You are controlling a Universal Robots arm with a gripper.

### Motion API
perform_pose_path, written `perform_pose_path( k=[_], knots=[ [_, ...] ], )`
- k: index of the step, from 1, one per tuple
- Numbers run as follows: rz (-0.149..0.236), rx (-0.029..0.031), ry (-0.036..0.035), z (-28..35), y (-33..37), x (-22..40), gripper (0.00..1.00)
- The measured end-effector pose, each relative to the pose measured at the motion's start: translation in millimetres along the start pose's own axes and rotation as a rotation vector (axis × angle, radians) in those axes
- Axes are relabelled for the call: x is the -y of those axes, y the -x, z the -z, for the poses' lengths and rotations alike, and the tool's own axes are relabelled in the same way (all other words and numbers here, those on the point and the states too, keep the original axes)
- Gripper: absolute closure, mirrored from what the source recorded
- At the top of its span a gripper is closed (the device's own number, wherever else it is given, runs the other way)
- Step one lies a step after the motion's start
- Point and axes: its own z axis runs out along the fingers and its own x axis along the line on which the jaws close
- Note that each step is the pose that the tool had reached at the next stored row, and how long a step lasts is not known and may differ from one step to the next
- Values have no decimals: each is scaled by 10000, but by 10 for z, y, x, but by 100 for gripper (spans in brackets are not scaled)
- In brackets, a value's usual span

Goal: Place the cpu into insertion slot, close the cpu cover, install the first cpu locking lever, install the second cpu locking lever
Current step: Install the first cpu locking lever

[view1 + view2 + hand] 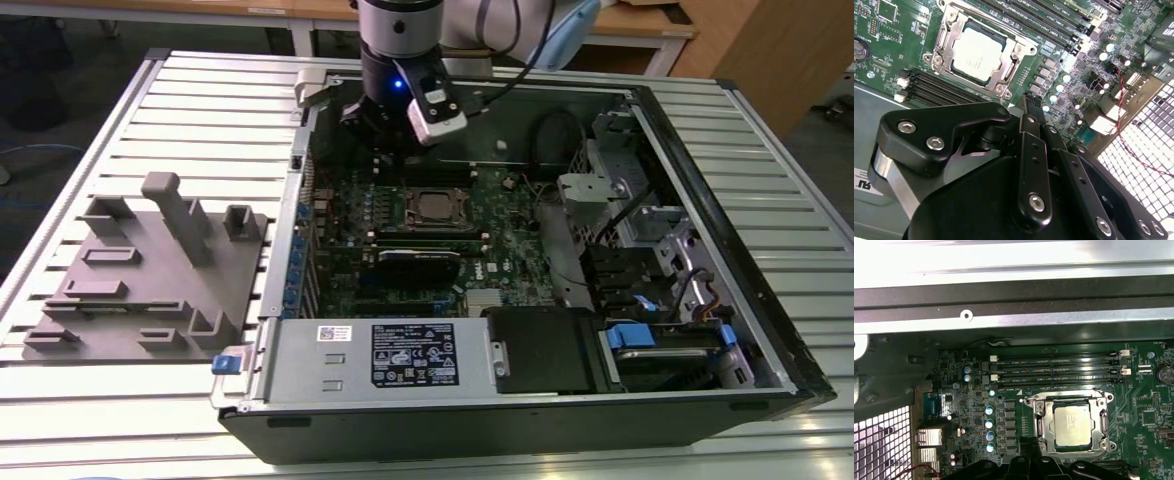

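Black linkage of the gripper (1032, 102) fills the foreground of the second wrist view, its two fingers pressed together at the tip with nothing between them. In the first wrist view the same closed tip (1029, 444) points towards the edge of the socket. It does not touch the board. Just beyond the tip lies the cpu (979, 52), a dull silver square seated flat in the insertion slot (934, 60), which sits on the green motherboard (1149, 415). The cpu cover (952, 29) lies down around the chip, so the metal top shows through its window. In the first wrist view the cover (1040, 422) frames the cpu (1072, 425) on all four sides. Thin wire levers run along the frame's edges, but whether they are latched cannot be told. Long black memory slots (1054, 367) lie beside the socket. In the exterior view the gripper (387, 150) hangs over the far part of the open computer case (507, 415), near the cpu (434, 207). The case rests on a slatted metal table (214, 90), with a power supply (387, 355) at its near side. A grey moulded fixture (147, 260) stands on the table at the exterior view's left of the case.
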Motion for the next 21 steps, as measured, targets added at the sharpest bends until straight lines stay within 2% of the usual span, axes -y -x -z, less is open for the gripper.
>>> perform_pose_path(
  k=[21],
  knots=[
    [-2, 0, 1, 0, -44, 3, 90]
  ],
)
